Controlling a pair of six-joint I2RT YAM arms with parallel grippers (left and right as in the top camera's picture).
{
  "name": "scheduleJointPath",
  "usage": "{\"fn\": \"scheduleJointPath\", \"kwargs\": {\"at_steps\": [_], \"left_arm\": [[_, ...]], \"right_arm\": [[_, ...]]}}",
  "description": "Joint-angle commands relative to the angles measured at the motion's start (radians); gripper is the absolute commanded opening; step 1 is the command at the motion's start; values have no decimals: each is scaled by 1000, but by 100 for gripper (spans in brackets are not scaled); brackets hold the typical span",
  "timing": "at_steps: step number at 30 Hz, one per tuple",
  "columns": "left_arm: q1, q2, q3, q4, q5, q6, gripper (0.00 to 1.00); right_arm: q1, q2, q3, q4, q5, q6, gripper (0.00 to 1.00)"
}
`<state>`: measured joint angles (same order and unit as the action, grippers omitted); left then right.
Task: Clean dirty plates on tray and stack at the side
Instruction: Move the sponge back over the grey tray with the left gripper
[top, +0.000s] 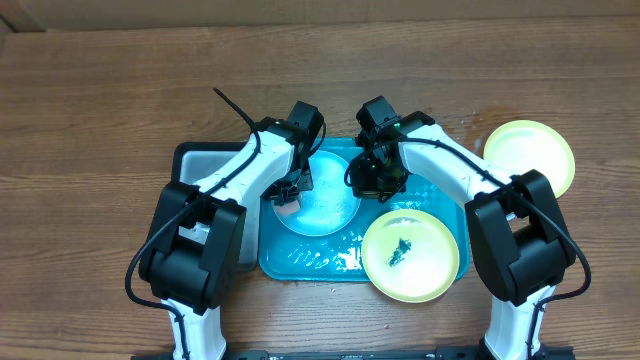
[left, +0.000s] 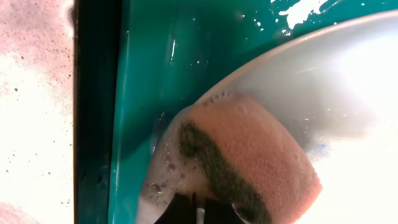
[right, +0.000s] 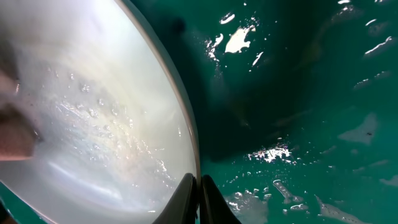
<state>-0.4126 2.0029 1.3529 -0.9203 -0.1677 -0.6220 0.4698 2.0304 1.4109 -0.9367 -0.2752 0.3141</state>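
Round, glossy pale blue plate (top: 330, 212) lies wet inside the textured teal plastic tray (top: 300, 262); left pincer (left: 198, 211) pinches a foamy, porous sponge (left: 249, 155) against it; right pincer (right: 198, 199) clamps its rim; a smudged yellow-green plate (top: 425, 250) overlaps the tray's right corner.

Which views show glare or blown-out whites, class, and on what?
Left wrist: the sudsy side tray and the blue plate at lower right burn out white. Right wrist: hard glints on the wet teal tray. Overhead: even light, only a faint sheen on that tray.
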Motion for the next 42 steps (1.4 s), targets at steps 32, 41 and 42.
{"fn": "scheduleJointPath", "kwargs": {"at_steps": [32,41,42], "left_arm": [[93,121,124,-17,275,77,4],[42,121,287,-264,-43,106,4],[32,121,299,-275,-43,106,4]], "right_arm": [[-14,3,-4,-29,47,-4,4],[-14,3,-4,-16,47,-3,4],[-14,3,-4,-16,47,-3,4]]}}
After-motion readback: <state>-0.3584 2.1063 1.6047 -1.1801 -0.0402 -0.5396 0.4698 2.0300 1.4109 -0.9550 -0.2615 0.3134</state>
